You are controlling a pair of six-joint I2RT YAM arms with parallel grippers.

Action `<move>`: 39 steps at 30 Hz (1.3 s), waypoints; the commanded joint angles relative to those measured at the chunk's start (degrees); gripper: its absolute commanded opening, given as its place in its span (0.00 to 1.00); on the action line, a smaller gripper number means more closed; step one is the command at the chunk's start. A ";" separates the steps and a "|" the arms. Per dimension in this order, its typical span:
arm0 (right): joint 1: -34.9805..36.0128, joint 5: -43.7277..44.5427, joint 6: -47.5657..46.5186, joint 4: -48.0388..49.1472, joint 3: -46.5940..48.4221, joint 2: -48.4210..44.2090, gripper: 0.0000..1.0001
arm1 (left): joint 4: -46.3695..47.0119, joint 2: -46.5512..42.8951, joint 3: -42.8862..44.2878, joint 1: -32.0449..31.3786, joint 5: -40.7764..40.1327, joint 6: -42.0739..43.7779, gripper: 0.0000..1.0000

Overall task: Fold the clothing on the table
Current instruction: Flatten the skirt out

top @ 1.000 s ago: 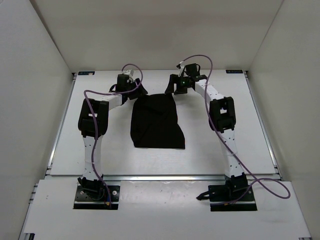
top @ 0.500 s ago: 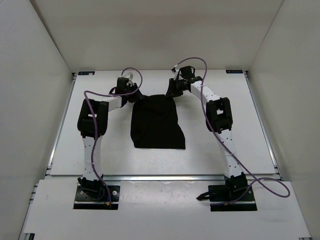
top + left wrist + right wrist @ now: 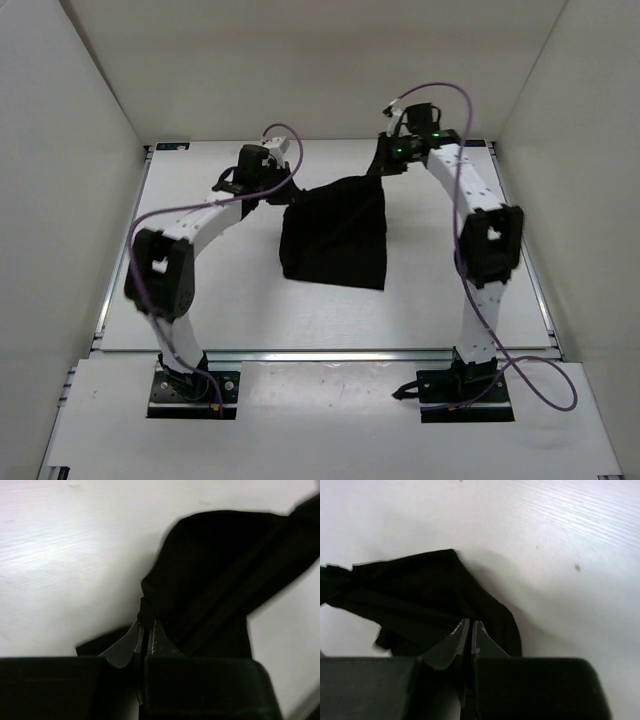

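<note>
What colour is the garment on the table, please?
Plain black, with no pattern; the clothing shows best in the top external view.

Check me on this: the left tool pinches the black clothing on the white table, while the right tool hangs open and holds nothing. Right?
Not quite. The right tool is shut on a fold of the clothing, not open and empty; the right wrist view shows it. The left tool does pinch the black clothing on the white table.

Black clothing partly on white table
</note>
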 commanded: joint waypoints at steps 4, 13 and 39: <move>-2.67 6.09 -6.01 1.54 -23.31 -28.90 0.00 | -8.25 -22.37 -13.80 -6.56 -2.19 5.22 0.00; 4.10 3.89 1.72 8.73 -56.28 -47.36 0.00 | -5.11 -44.70 -37.61 -4.02 -1.05 -4.45 0.00; -3.28 13.55 -6.62 11.28 -33.32 -46.37 0.00 | 2.54 -35.89 -9.53 -6.39 -14.49 7.51 0.00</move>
